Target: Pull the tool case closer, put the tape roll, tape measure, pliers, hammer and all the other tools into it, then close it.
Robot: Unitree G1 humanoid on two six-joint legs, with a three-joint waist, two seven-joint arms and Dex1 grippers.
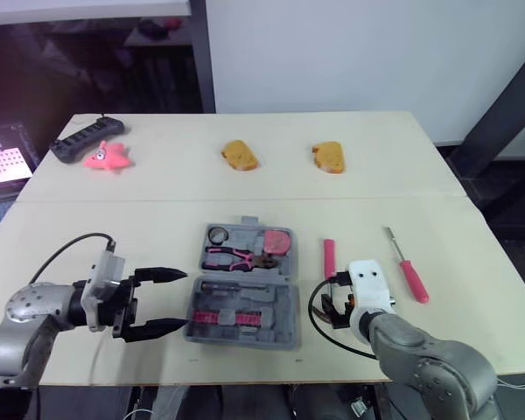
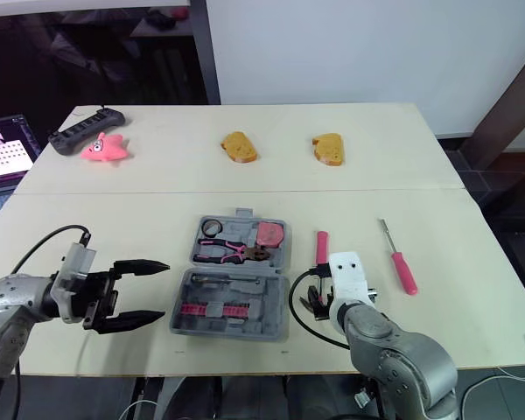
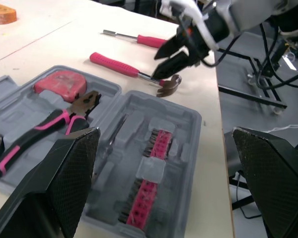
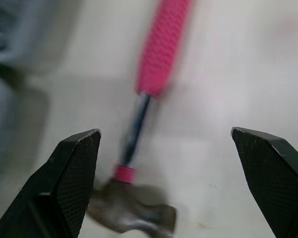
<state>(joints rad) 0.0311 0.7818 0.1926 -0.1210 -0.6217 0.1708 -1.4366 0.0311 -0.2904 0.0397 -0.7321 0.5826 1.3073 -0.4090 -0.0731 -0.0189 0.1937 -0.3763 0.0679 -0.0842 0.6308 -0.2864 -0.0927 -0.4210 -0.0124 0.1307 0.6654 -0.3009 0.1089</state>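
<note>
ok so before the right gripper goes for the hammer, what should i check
1. right gripper open: ok.
2. hammer lined up between its fingers: ok, the shaft lies between them in the right wrist view.
3. tool case open: ok, lid flat.
4. free hammer slot in the case: cannot tell.
5. left gripper off the case: cannot tell, open, right at its left edge.
6. screwdriver out of the path: ok, lying farther right on the table.
</note>
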